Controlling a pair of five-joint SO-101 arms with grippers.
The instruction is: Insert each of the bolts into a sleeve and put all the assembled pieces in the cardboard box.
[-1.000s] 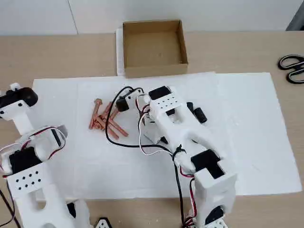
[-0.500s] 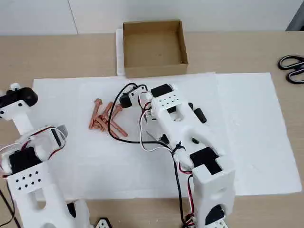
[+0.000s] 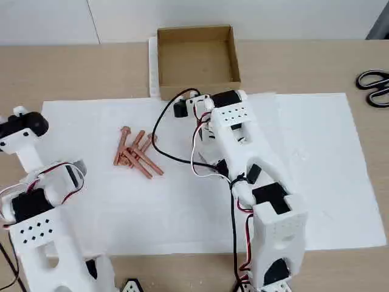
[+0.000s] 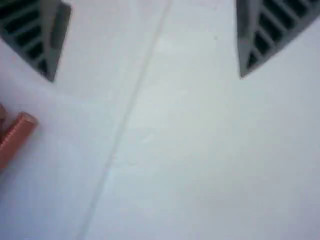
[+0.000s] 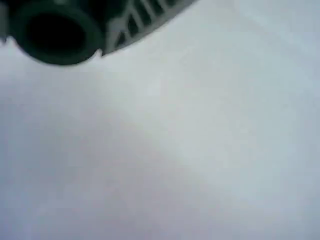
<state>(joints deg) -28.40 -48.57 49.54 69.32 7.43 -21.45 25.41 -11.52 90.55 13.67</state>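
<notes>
Sleeve [image 5: 52, 32]: black, open end toward the right wrist camera, pinched in right gripper [image 3: 203, 121] above white sheet [image 3: 304, 182], still well short of cardboard box [image 3: 194, 89]. Right arm stretched forward across sheet. Left gripper [image 4: 146, 75]: fingers spread wide, low over sheet near its left edge, one bolt's end close by. Since a second ago: right arm swung from beside bolts [image 3: 137, 152] toward box; left arm unmoved; bolts in same heap. Black cable [image 3: 154, 131] loops between bolts and right arm. Scissors [image 3: 372, 86] on table, far right.
</notes>
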